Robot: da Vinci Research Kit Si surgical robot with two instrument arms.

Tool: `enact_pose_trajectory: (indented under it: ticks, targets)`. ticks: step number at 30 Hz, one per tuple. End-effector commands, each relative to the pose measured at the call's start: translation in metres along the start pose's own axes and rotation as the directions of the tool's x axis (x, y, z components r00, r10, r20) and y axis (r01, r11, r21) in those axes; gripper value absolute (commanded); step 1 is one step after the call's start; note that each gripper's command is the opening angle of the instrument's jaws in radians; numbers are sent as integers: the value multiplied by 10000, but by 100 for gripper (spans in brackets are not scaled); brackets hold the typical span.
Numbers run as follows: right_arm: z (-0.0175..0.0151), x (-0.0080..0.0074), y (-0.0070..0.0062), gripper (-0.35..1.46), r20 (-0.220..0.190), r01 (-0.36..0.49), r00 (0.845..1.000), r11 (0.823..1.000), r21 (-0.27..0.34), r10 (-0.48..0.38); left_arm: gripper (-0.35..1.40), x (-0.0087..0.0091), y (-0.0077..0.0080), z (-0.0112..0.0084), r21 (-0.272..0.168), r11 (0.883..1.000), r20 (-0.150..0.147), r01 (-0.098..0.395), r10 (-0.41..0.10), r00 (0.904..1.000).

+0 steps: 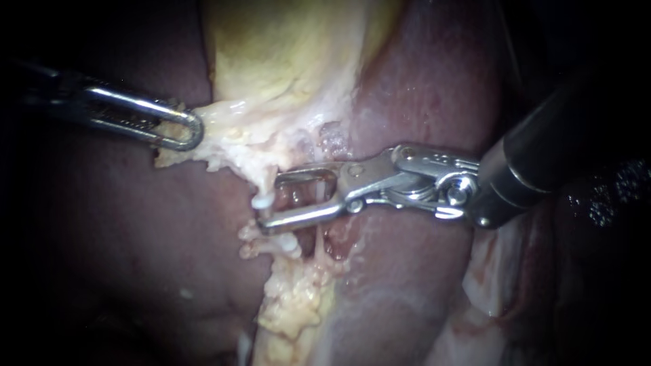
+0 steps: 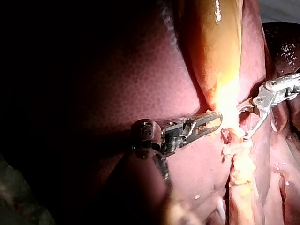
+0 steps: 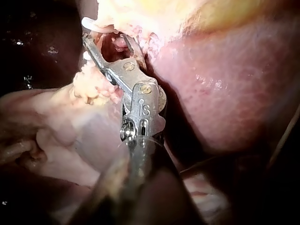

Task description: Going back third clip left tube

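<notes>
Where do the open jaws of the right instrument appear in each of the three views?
Endoscope view: the right instrument enters from the right, with its jaws open at the centre.
Left wrist view: right instrument, just ahead of the left instrument.
Right wrist view: right instrument, jaws open ahead of its own shaft.
Shared landmark: the pale lumpy tissue beside one jaw.

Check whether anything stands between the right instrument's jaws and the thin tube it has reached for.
Nothing visible does. The right instrument has its open jaws on either side of the thin tube, with only a bare gap around it. The left instrument grips the pale tissue well off to the side.
</notes>
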Motion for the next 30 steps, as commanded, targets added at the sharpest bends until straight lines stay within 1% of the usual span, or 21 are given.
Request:
enact_pose_trajectory:
  ticks: [1,5,8,9,14,19,23,26,30]
  targets:
    - [-2,0,-1,50,5,0,10000,10000,24,0,-35,0,0,0,-6,10000,5,-1,1,10000]
    - [-10,1,-4,50,10,50,10000,10000,66,-50,-35,0,0,0,-6,10000,5,-1,1,10000]
    - [-7,3,-6,50,4,38,10000,10000,56,-38,-35,0,0,0,-5,10000,4,-1,1,10000]
    - [-4,4,-6,50,-4,37,10000,10000,12,-37,-35,0,0,0,-4,10000,3,0,0,10000]
    - [17,7,-8,50,30,49,10000,9997,240,-50,-35,0,0,1,-2,10000,1,0,0,10000]
    - [40,13,-16,50,63,61,10000,9987,497,-64,-35,0,0,1,-2,10000,1,0,0,10000]
    - [52,12,-22,50,86,97,9999,9981,604,-103,-35,0,0,1,0,10000,0,1,-1,10000]
    - [55,9,-21,50,101,123,9999,9979,644,-129,-35,0,0,1,1,10000,-1,0,0,10000]
    - [50,6,-16,50,102,123,9999,9979,629,-129,-35,0,0,2,1,10000,-1,0,0,10000]
